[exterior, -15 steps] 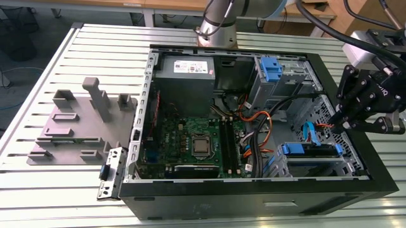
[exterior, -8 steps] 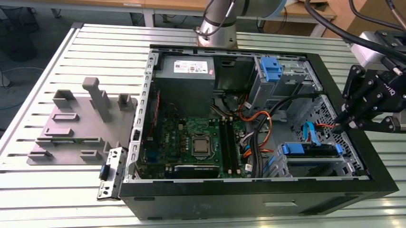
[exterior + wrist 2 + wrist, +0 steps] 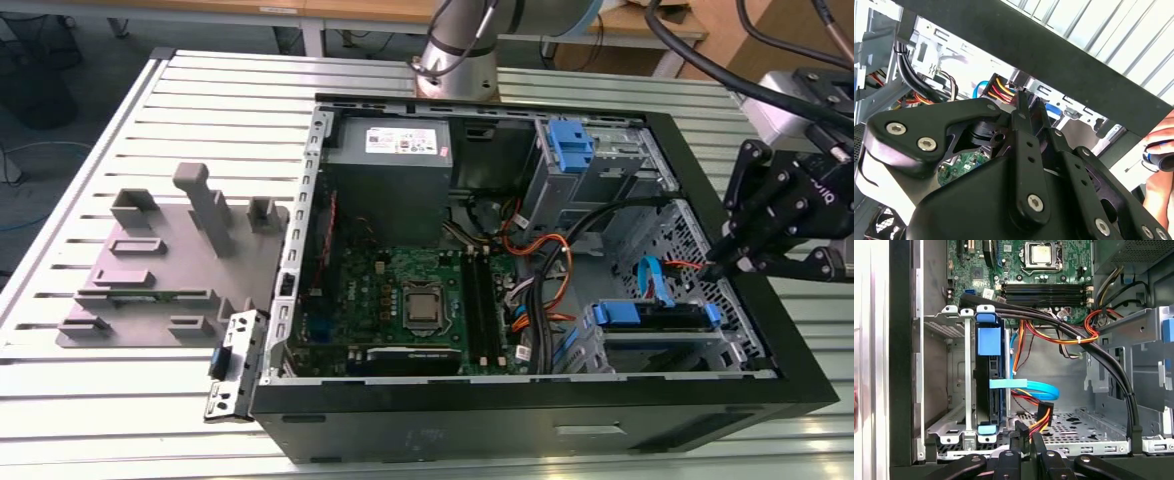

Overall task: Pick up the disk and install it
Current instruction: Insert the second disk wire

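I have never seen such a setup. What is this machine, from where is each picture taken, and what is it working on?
The machine is a robot arm mounted by an open computer case on a slatted metal table. The exterior view comes from a camera apart from the arm, looking down on everything. Both wrist views come from cameras riding on the arm, so they look past its black end effector into the case. The disk, with blue rails, sits in a metal cage inside the case, near the end effector. A grey fixture plate lies on the table at the exterior view's left.
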### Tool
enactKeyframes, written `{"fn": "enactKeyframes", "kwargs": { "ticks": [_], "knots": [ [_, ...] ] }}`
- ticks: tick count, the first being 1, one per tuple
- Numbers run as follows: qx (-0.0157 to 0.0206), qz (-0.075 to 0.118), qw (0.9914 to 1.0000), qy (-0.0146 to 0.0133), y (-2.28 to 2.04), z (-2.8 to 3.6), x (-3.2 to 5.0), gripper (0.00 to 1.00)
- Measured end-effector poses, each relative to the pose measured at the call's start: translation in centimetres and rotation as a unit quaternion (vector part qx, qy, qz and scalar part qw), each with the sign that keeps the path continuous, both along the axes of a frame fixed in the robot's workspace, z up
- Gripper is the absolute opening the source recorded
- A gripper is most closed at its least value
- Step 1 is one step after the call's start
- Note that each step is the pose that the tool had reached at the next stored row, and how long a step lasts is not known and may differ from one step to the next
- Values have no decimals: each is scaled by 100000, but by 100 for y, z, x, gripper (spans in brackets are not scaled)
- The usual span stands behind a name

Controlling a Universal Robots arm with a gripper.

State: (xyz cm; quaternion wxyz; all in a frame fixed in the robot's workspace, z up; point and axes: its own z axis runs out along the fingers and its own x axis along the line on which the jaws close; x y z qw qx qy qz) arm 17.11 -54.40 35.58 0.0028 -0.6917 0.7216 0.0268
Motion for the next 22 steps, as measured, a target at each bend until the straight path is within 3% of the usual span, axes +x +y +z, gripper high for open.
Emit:
{"fn": "enactKeyframes", "kwargs": {
  "ticks": [13,22],
  "knots": [
    [-462,4,99999,2,0,-72,-28,24],
    [-539,5,99999,0,0,-73,-28,22]
  ]
}}
